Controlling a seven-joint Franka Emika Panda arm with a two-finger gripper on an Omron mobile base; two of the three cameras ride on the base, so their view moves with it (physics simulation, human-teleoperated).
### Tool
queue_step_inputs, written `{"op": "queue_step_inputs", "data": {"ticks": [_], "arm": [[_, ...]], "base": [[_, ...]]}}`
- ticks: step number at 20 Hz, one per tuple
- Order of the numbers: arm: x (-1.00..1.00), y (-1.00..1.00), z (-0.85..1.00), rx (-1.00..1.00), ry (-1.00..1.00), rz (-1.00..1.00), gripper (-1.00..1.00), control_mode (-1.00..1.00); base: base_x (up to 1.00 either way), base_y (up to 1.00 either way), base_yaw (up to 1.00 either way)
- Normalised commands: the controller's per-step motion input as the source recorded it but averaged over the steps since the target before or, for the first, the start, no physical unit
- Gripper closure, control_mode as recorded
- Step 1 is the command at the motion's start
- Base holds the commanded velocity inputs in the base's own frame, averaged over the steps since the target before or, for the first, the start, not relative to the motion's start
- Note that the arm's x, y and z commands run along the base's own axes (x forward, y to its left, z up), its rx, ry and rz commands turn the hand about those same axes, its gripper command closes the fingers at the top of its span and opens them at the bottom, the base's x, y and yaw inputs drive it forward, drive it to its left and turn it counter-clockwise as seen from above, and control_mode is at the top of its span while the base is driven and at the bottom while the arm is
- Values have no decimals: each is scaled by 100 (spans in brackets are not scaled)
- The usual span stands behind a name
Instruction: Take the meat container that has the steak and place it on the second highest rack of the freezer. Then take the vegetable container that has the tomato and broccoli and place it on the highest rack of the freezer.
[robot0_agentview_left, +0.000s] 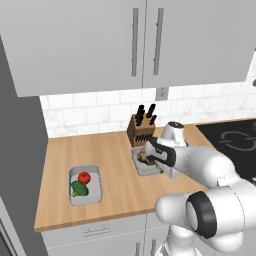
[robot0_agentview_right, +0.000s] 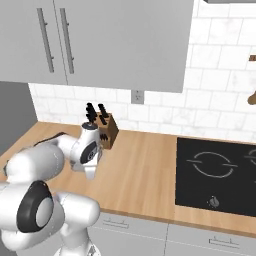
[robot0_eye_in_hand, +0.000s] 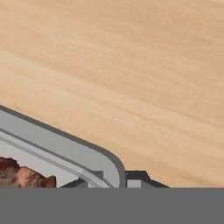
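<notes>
The meat container (robot0_agentview_left: 145, 167) is a grey tray on the wooden counter in front of the knife block, with the brown-red steak (robot0_agentview_left: 146, 158) (robot0_eye_in_hand: 22, 177) inside. My gripper (robot0_agentview_left: 160, 169) (robot0_eye_in_hand: 111, 180) reaches down to the tray's right corner and is shut on the rim (robot0_eye_in_hand: 111, 162), one tip inside and one outside. The vegetable container (robot0_agentview_left: 86, 186) sits to the left near the counter's front edge, holding the tomato (robot0_agentview_left: 84, 177) and the broccoli (robot0_agentview_left: 79, 189). The dark-grey side of the freezer (robot0_agentview_left: 17, 165) stands at the far left; its racks are out of view.
A knife block (robot0_agentview_left: 142, 127) (robot0_agentview_right: 104, 128) stands against the tiled wall behind the meat tray. A black cooktop (robot0_agentview_left: 234, 141) (robot0_agentview_right: 216, 171) lies to the right. Upper cabinets (robot0_agentview_left: 135, 40) hang over the counter. Bare wood lies between the two trays.
</notes>
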Motion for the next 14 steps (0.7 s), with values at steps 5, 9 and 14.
{"op": "queue_step_inputs", "data": {"ticks": [5,9,14], "arm": [[-18,0,56,0,0,0,100,-100],[-28,-4,53,0,0,0,100,-100],[-31,-22,65,0,0,0,100,-100]], "base": [[0,0,0],[0,0,0],[0,0,0]]}}
